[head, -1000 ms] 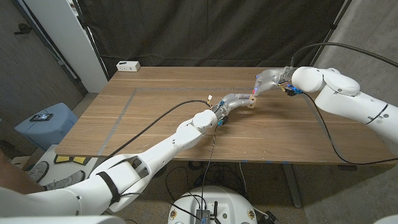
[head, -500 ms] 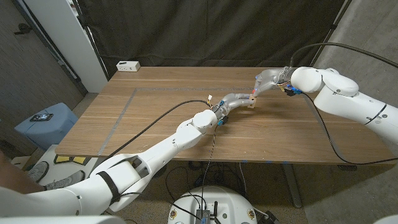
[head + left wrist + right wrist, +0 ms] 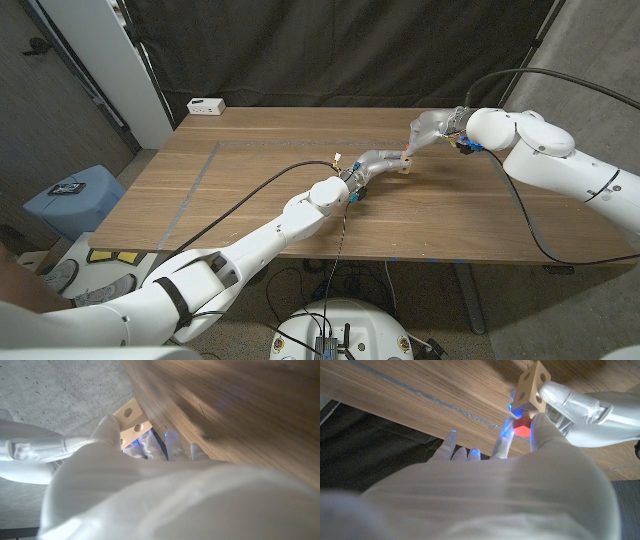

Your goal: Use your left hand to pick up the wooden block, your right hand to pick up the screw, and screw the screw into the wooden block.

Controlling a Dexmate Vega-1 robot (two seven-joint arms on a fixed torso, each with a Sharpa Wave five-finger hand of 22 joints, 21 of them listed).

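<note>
My left hand (image 3: 379, 161) holds a small pale wooden block (image 3: 403, 167) with round holes just above the table's far middle. The block (image 3: 532, 382) shows in the right wrist view with my left hand's fingers (image 3: 570, 397) wrapped on its side. My right hand (image 3: 421, 134) reaches in from the far right and pinches the red-headed screw (image 3: 521, 428) against the block's face. In the left wrist view the block (image 3: 132, 419) sticks out past my left hand (image 3: 150, 490), two holes showing.
A white power strip (image 3: 207, 105) lies at the table's far left corner. A grey tape line (image 3: 195, 175) runs along the wooden table (image 3: 250, 200). Black cables (image 3: 520, 75) trail from both arms. A blue bin (image 3: 75, 200) stands on the floor at the left.
</note>
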